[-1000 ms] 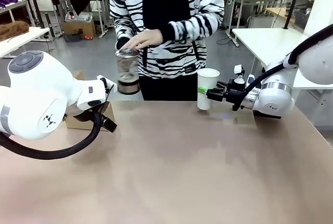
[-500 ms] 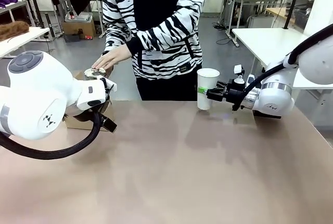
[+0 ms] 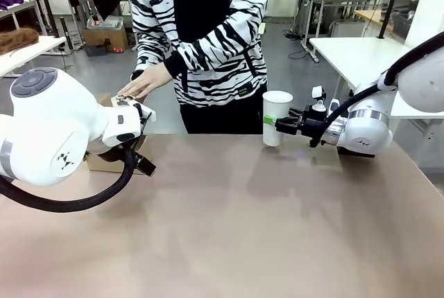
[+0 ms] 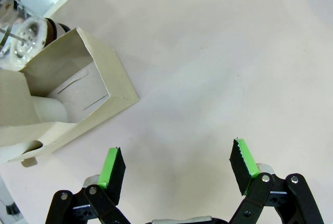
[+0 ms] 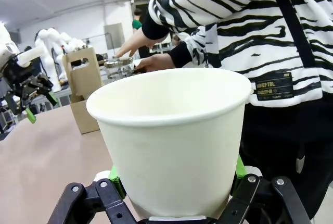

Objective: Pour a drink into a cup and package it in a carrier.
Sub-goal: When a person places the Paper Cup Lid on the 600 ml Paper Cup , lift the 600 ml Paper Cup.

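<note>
One smooth, tapered white paper cup (image 3: pixel 277 116) with a rolled rim is upright, pinched in the right tool (image 3: pixel 273 123) near the matte tan bench's (image 3: pixel 243 229) far edge. The left tool (image 4: pixel 177 156), green pads spread, hovers beside one boxy brown cardboard carrier (image 4: pixel 88 86). One clear round glass jug (image 4: pixel 21 28) lies beyond it.

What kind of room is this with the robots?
Probably a robotics lab: the left arm and right arm share a brown table with a person, and white worktables stand on the grey floor behind.
</note>
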Motion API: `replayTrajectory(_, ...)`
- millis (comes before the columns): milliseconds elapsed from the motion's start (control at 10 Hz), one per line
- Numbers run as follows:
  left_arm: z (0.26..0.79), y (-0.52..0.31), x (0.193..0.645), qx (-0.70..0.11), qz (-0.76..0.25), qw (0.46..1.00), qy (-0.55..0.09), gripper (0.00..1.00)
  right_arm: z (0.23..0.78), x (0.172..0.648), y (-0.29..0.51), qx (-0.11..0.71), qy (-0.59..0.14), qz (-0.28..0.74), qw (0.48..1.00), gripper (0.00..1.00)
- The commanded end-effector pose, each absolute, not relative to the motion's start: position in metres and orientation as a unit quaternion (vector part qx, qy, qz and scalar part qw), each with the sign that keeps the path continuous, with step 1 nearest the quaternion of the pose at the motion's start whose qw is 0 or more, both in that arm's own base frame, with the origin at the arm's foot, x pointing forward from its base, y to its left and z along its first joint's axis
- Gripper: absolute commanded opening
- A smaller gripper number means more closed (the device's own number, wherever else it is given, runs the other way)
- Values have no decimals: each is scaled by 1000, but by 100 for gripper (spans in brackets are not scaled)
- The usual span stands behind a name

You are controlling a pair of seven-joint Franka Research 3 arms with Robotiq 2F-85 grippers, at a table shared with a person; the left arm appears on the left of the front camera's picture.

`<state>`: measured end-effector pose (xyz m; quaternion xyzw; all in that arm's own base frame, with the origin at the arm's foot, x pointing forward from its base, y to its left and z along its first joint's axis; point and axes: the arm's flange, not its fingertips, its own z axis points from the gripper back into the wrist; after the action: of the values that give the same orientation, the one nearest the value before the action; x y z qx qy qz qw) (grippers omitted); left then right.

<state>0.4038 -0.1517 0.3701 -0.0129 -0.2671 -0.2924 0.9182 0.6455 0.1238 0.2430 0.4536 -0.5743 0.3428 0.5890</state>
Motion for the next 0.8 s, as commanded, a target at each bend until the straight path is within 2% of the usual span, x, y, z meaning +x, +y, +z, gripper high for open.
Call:
replayTrajectory(0,370,-152,404,-14,-292,918,-267,100,245,645,126,454,-576,341,588,86)
replayTrajectory(700,370,-152,404,-14,-292,918,-267,100,245,645,126,454,-576,341,588,86)
